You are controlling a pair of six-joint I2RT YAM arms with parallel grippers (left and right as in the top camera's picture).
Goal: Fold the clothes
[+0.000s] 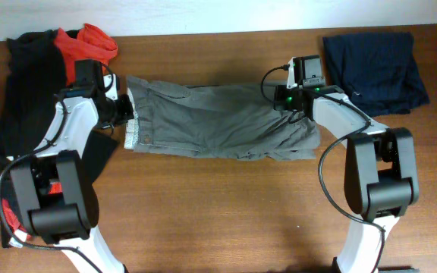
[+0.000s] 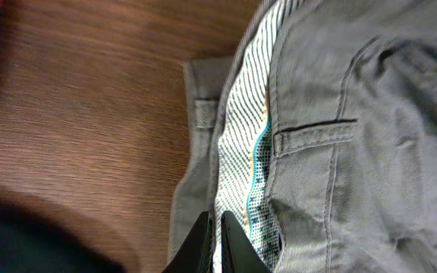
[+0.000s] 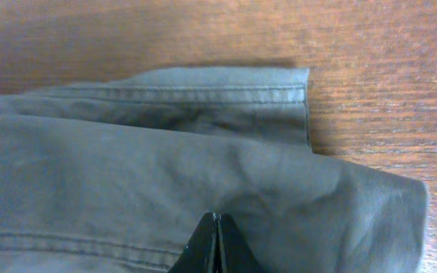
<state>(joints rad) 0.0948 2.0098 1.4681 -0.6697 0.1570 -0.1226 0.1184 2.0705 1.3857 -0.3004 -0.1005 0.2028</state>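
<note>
The clothes (image 1: 218, 121) are grey-olive shorts lying flat across the middle of the table, waistband to the left and leg hems to the right. My left gripper (image 1: 125, 114) is at the waistband end. In the left wrist view it (image 2: 217, 227) is shut and empty above the pale patterned lining (image 2: 245, 167) of the waistband. My right gripper (image 1: 293, 106) is at the leg end. In the right wrist view it (image 3: 217, 220) is shut, its tips empty over smooth grey cloth (image 3: 165, 167).
A heap of red (image 1: 89, 42) and black (image 1: 29, 83) tops lies at the back left, partly under my left arm. A dark navy folded garment (image 1: 375, 61) sits at the back right. Bare wooden table (image 1: 226, 212) stretches in front of the shorts.
</note>
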